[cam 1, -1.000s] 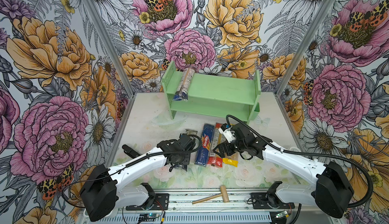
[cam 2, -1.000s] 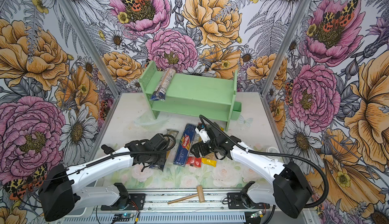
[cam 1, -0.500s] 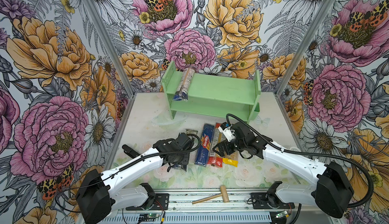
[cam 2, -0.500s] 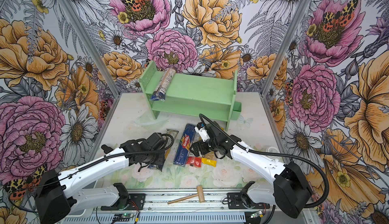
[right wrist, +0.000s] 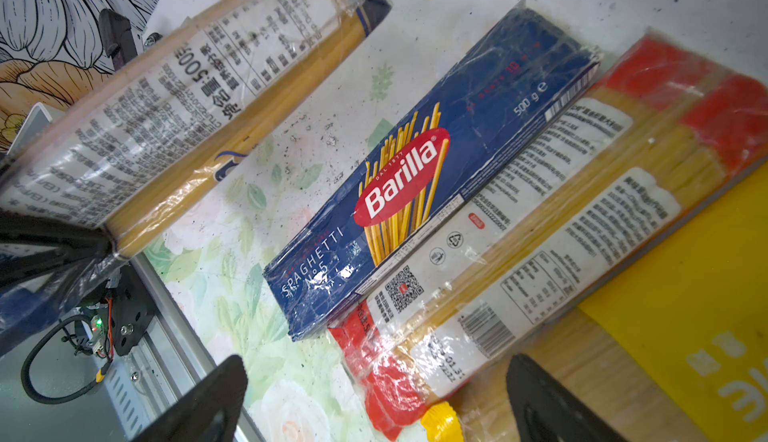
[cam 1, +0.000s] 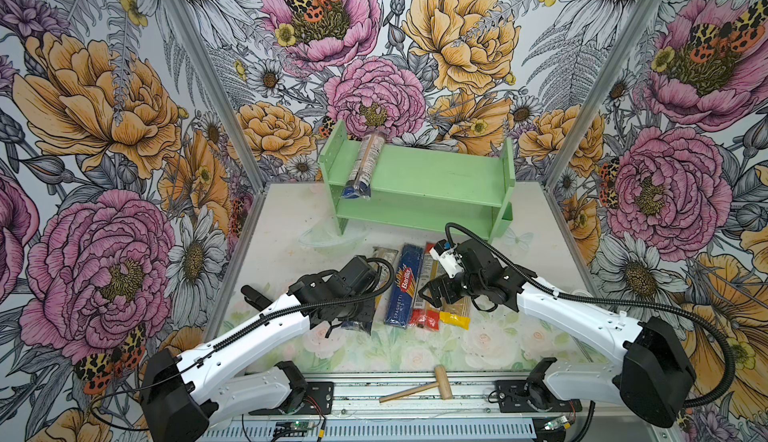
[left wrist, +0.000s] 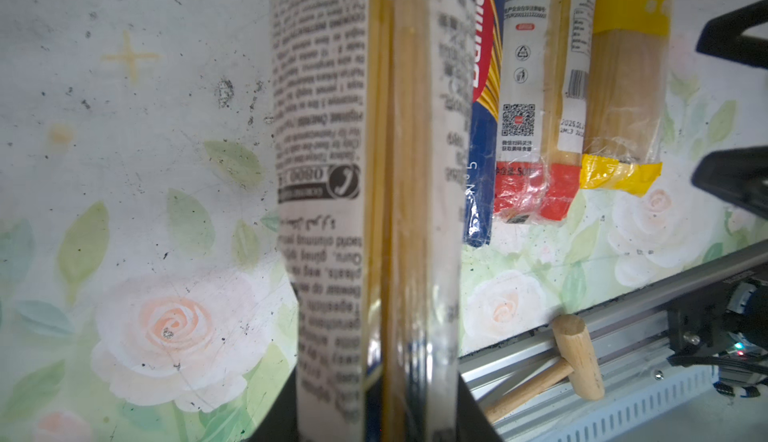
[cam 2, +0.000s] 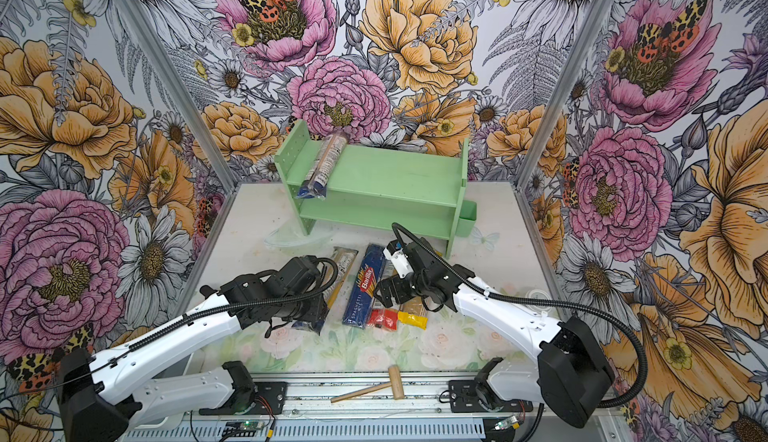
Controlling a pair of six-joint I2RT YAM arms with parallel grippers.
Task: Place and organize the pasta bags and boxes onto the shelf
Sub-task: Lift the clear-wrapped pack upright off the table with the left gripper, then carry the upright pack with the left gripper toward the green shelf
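Observation:
My left gripper [cam 1: 353, 315] [left wrist: 374, 427] is shut on a clear blue-ended spaghetti bag [cam 1: 384, 259] [left wrist: 374, 170], held near its blue end and raised off the table. My right gripper [cam 1: 432, 290] [right wrist: 374, 402] hangs open just above the red-ended bag [cam 1: 424, 319] [right wrist: 540, 232]. That bag lies between the dark blue Barilla box [cam 1: 405, 286] [right wrist: 415, 170] and the yellow bag [cam 1: 455, 319] [right wrist: 685, 315]. The mint-green shelf [cam 1: 428, 170] [cam 2: 386, 174] stands at the back. One blue-ended bag [cam 1: 363, 161] [cam 2: 322, 166] lies across the left of its top tier.
A small wooden mallet [cam 1: 419, 388] [left wrist: 573, 357] lies on the metal rail at the front. A green bin [cam 2: 467, 217] hangs on the shelf's right side. A clear plastic scrap [cam 1: 328, 236] lies before the shelf's left leg. Floral walls close in both sides.
The left arm has shifted slightly, still gripping the blue-ended bag, whose far end has swung a little to the right. The right arm has barely moved and stays open.

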